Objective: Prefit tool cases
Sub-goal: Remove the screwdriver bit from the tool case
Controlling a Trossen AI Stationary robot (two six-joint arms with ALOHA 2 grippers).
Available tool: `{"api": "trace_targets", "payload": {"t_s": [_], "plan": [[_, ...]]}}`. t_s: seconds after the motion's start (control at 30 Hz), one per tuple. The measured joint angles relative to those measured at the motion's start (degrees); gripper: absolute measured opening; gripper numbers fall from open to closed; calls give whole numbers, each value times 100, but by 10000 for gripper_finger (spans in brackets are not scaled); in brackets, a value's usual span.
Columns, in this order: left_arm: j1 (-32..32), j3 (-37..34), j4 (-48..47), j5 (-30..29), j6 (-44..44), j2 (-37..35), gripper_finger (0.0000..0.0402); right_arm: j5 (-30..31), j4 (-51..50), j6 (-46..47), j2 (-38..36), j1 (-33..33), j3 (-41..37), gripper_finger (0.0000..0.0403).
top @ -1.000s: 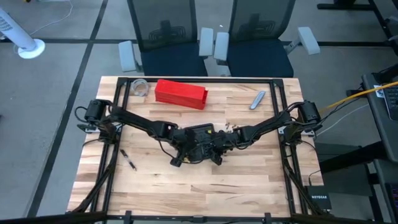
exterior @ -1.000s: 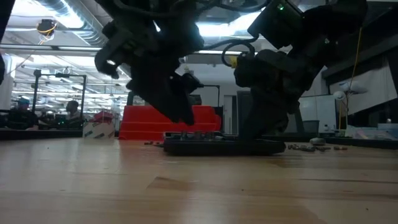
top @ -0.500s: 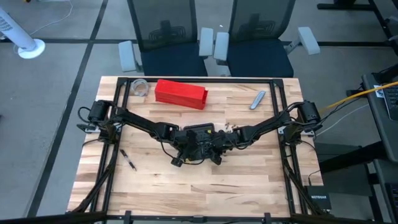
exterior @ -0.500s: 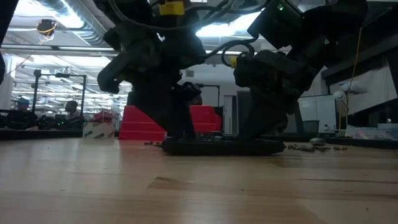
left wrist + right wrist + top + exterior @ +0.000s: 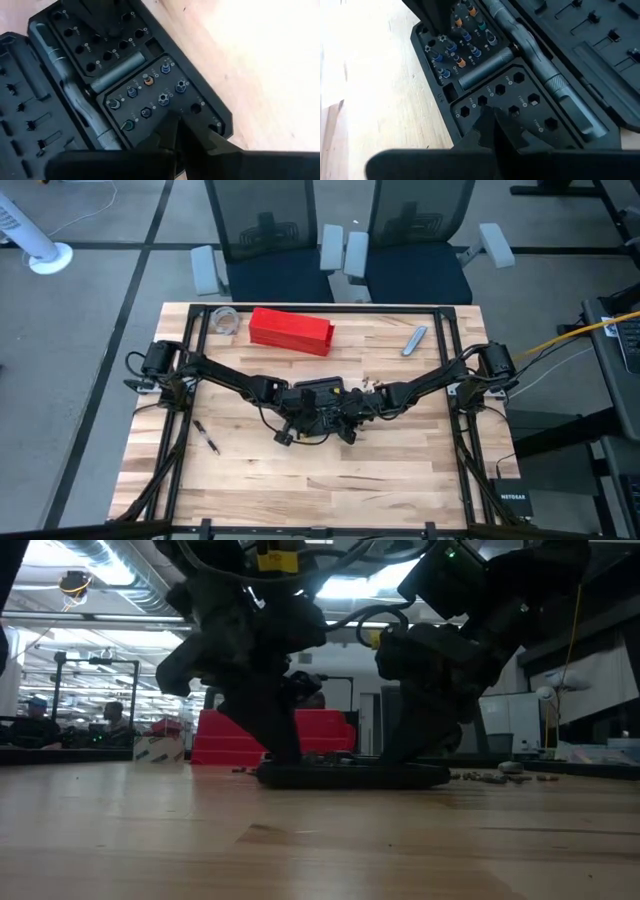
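Both my pincers down on the open tool case [image 5: 318, 398], mid-table.

High view: left gripper [image 5: 300, 418] and right gripper [image 5: 347, 420] meet over the case. Low view: case lies flat. Left wrist view: my fingertips [image 5: 172, 131] are closed, nothing visible between them, above the bit sockets [image 5: 145, 97]. Right wrist view: closed too, empty (over bare sockets). Risk: pressing off-centre could jam a bit or skid the case.

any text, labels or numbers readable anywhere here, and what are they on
"NETGEAR": white print on the small black box at the table frame's corner, barely legible.
Tiny white size marks beside the bit sockets of the open black plastic tool case: too small to read.
Red rectangular box: no visible text.
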Motion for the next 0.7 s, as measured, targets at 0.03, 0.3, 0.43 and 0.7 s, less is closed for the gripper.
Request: {"api": "trace_targets", "payload": {"t_s": [0.03, 0.3, 0.43, 0.7], "plan": [[-6, 16, -41, -51, -30, -4, 2, 5, 0, 2, 0, 0, -1, 0], [73, 342, -409, -242, 41, -283, 1, 35, -50, 16, 0, 0, -2, 0], [154, 373, -521, -261, 100, -383, 1, 68, -61, 19, -2, 0, -2, 0], [232, 372, -909, -88, 97, -604, 1, 98, -76, 19, -2, 2, 0, 0]]}}
